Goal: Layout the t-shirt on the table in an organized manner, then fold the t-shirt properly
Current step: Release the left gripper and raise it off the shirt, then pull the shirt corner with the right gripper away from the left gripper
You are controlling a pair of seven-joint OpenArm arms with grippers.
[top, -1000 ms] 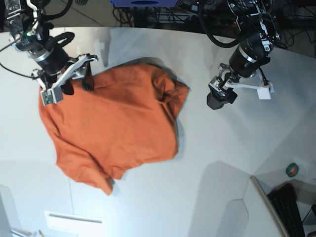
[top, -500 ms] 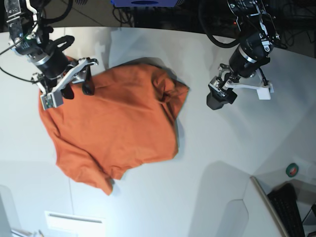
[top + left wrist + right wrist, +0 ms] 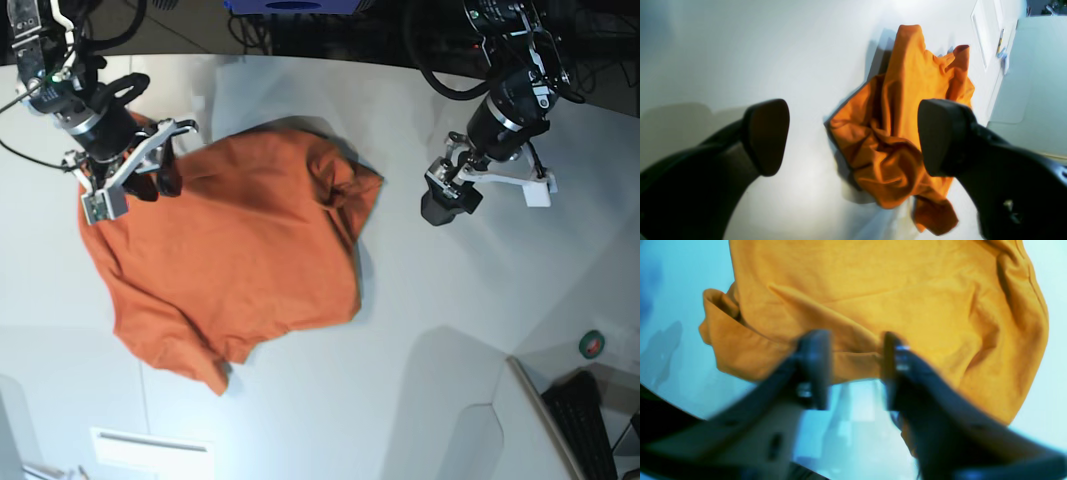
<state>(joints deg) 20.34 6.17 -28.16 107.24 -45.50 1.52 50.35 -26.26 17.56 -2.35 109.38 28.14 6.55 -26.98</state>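
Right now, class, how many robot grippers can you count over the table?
2. The right gripper is at the t-shirt's upper-left edge in the base view; the left gripper hangs over bare table, right of the shirt.

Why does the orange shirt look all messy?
The shirt lies crumpled and crooked on the table, not spread flat. Its right end is bunched into folds, and a hem near the right gripper is rolled over. Nothing looks torn or spilled.

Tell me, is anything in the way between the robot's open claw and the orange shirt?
Nothing visible is. Only bare white table lies between the open left end effector and the crumpled edge of the t-shirt. The left wrist view shows the same bare stretch.
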